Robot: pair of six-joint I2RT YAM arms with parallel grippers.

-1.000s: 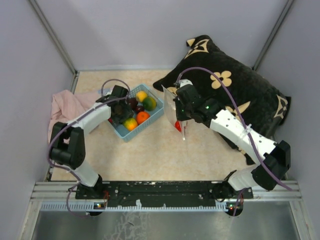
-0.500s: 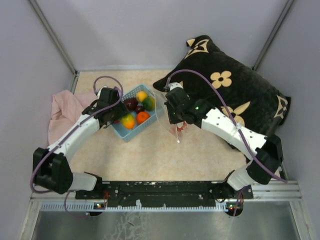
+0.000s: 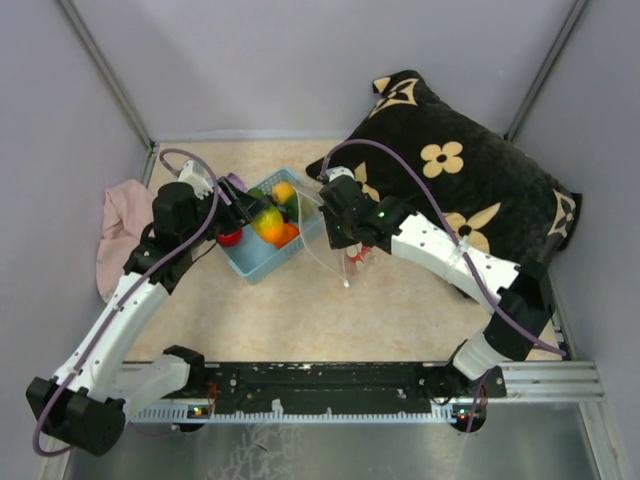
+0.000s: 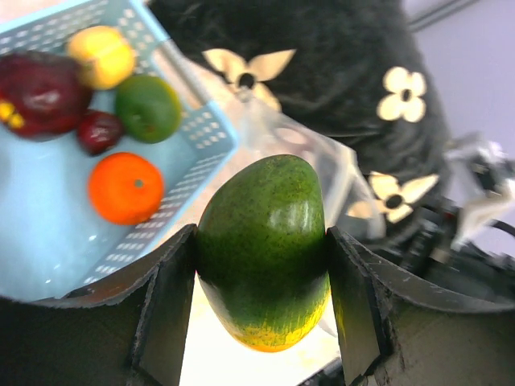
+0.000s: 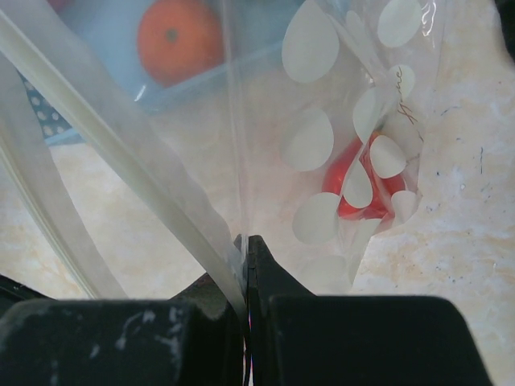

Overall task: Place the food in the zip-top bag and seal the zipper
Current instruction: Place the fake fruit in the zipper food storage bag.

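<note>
My left gripper (image 4: 261,257) is shut on a green fruit with a yellow tip (image 4: 264,249) and holds it above the light-blue basket (image 4: 205,153). In the top view this gripper (image 3: 248,215) and its fruit (image 3: 268,224) hang over the basket (image 3: 262,262). The basket holds yellow (image 4: 100,55), dark purple (image 4: 40,88), green (image 4: 147,107), small dark red (image 4: 98,130) and orange (image 4: 125,187) food. My right gripper (image 5: 247,245) is shut on the edge of the dotted clear zip-top bag (image 5: 322,145) and holds it up beside the basket (image 3: 335,232). The zipper strip (image 5: 121,153) hangs open. One red food (image 5: 358,189) lies inside the bag.
A large black pillow with cream flowers (image 3: 470,180) fills the back right, just behind the bag. A pink cloth (image 3: 125,225) lies at the left wall. Bare beige tabletop (image 3: 300,320) lies in front of the basket.
My left gripper has risen out of the basket with the green fruit, its arm swinging left. My right gripper has carried the bag left, closer to the basket.
</note>
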